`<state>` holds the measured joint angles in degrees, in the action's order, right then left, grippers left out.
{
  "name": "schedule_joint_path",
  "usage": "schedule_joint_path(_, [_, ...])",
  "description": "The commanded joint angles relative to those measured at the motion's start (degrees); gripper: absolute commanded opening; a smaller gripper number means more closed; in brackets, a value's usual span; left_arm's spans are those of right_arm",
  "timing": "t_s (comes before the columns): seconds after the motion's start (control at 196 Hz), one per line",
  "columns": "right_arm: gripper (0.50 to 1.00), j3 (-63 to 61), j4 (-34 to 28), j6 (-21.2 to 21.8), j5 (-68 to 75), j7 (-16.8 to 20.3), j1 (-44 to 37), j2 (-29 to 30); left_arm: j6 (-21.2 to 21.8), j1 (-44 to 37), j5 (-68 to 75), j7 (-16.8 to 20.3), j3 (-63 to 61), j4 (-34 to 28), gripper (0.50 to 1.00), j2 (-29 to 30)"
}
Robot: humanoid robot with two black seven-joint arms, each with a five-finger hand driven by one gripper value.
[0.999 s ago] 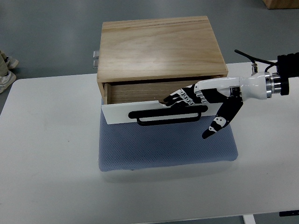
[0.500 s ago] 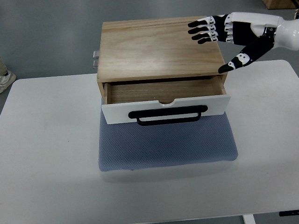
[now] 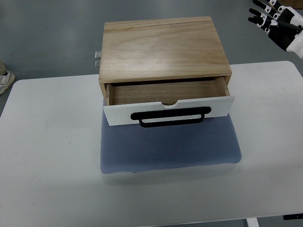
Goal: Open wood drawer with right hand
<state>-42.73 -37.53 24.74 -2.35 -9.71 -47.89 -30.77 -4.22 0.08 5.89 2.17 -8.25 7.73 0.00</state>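
Wood drawer (image 3: 165,101) is sitting partly pulled out of its wooden box (image 3: 163,47), white front with a black handle (image 3: 171,117) facing the bottom of the frame. The box is resting on a blue-gray mat (image 3: 168,149) on the white desk (image 3: 47,165). Right hand (image 3: 279,19) is hanging in the upper right corner, fingers spread, holding nothing, well apart from the box.

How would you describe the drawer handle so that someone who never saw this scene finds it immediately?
Start from the white table, where a wooden box stands partly on a blue mat. Its one drawer is pulled out, with a white front panel. The handle is the long black bar across that panel, the only black part on the box.
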Motion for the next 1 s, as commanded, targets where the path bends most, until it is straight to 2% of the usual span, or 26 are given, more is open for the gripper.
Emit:
schedule_joint_path(0.0, [0.950,-3.6,4.0,-2.1,4.5,7.8,0.8,4.2,0.0,0.0,0.0,0.0,0.0,0.0,1.000,0.0])
schedule_joint_path(0.061, [0.952,-4.2,4.9,-4.0,6.2,10.5,1.3,5.4,0.0,0.0,0.0,0.0,0.1,0.0,1.000,0.0])
schedule_joint_path(0.127, [0.952,-4.2,5.0,-4.7,7.5,11.4,1.7,6.3,0.0,0.0,0.0,0.0,0.0,0.0,1.000,0.0])
schedule_joint_path(0.994, [0.952,-4.2,4.8,-3.7,9.3,10.7,3.9,9.0,0.0,0.0,0.0,-0.1,0.0,0.0,1.000,0.0])
